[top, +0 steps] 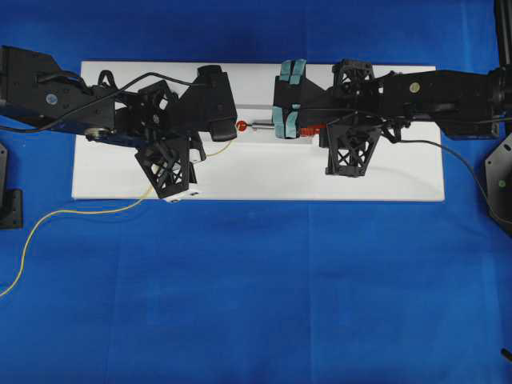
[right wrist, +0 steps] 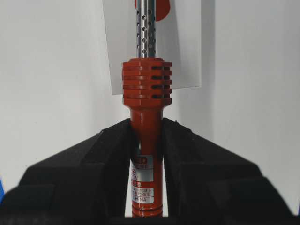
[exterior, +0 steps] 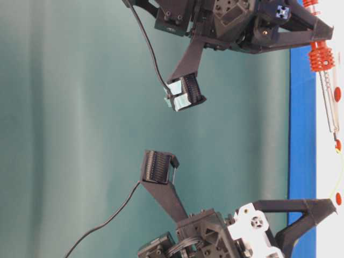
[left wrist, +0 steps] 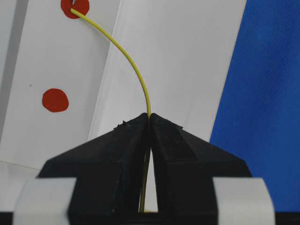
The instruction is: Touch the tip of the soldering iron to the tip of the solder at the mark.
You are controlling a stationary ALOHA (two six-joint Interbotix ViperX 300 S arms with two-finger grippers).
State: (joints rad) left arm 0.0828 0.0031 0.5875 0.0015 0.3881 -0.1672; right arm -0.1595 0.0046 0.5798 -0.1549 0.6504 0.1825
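Observation:
My right gripper (right wrist: 146, 136) is shut on the ribbed red-orange handle of the soldering iron (right wrist: 146, 84). In the overhead view this gripper (top: 298, 126) holds the iron (top: 262, 125) level, with the tip pointing left at a red mark (top: 242, 126) on the white board. My left gripper (left wrist: 149, 116) is shut on the thin yellow solder (left wrist: 136, 65). The solder arcs forward and its end lies on a red mark (left wrist: 80, 5). In the table-level view the iron's tip (exterior: 337, 141) and the solder (exterior: 340, 172) come together at the mark; I cannot tell whether they touch.
The white board (top: 384, 172) lies on a blue cloth (top: 264, 296). A second red mark (left wrist: 55, 100) sits nearer the left gripper (top: 218, 132). The loose solder trails off the board to the left (top: 80, 212). The iron's black cord (top: 456, 152) runs off to the right.

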